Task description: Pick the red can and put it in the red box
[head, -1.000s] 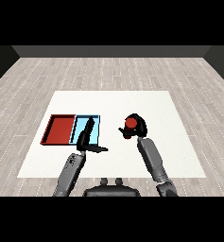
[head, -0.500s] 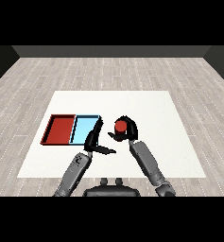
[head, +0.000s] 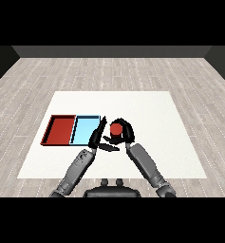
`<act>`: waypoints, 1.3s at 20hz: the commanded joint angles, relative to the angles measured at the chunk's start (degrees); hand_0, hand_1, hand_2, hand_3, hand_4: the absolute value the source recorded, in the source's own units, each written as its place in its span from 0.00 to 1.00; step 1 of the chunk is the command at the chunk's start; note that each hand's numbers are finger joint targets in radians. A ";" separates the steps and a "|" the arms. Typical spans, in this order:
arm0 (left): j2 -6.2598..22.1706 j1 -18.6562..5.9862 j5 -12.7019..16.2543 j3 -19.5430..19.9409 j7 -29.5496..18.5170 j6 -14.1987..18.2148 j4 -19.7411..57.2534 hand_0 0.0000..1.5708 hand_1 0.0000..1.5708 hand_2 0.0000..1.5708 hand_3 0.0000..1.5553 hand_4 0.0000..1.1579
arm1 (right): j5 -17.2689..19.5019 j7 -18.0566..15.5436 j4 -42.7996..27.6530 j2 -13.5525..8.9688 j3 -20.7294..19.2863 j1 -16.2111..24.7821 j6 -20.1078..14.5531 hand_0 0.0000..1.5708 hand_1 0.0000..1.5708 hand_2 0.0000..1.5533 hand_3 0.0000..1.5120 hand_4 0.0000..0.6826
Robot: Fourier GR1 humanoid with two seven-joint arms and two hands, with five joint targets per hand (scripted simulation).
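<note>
We can make out only the top and a sliver of the side of the red can (head: 116, 129); the rest of its body is hidden behind the fingers of the right hand (head: 124, 135), which curl around it from the right and front, so we cannot see whether its base rests on the white surface (head: 147, 109) or is raised above it. The can appears to stand upright, its long axis vertical and its round red top facing up. It sits just right of the light blue tray (head: 85, 130), with the red tray (head: 60, 130) farther left, touching the blue one side by side. The left hand (head: 98, 136) holds nothing: its fingers are straight and pressed together, pointing up and away over the blue tray's right edge, with the thumb stretched out rightward beneath the can.
</note>
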 commanded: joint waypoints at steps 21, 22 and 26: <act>0.00 -8.43 1.67 -6.83 0.50 11.93 9.56 0.49 0.49 0.50 0.00 0.48 | -4.93 -0.98 -3.99 0.01 7.65 -2.25 -5.47 0.96 0.96 0.94 0.93 0.75; 0.00 -6.70 0.36 -9.70 3.36 15.12 4.02 0.46 0.46 0.48 0.16 0.59 | -3.48 2.19 -4.85 0.01 7.36 -4.00 -5.58 0.97 0.97 0.94 0.93 0.76; 0.04 -8.69 4.41 -8.10 5.03 13.00 5.89 1.00 1.00 0.97 0.91 0.78 | -5.55 -1.52 -4.43 -0.02 8.66 -0.48 -4.25 0.95 0.95 0.93 0.92 0.76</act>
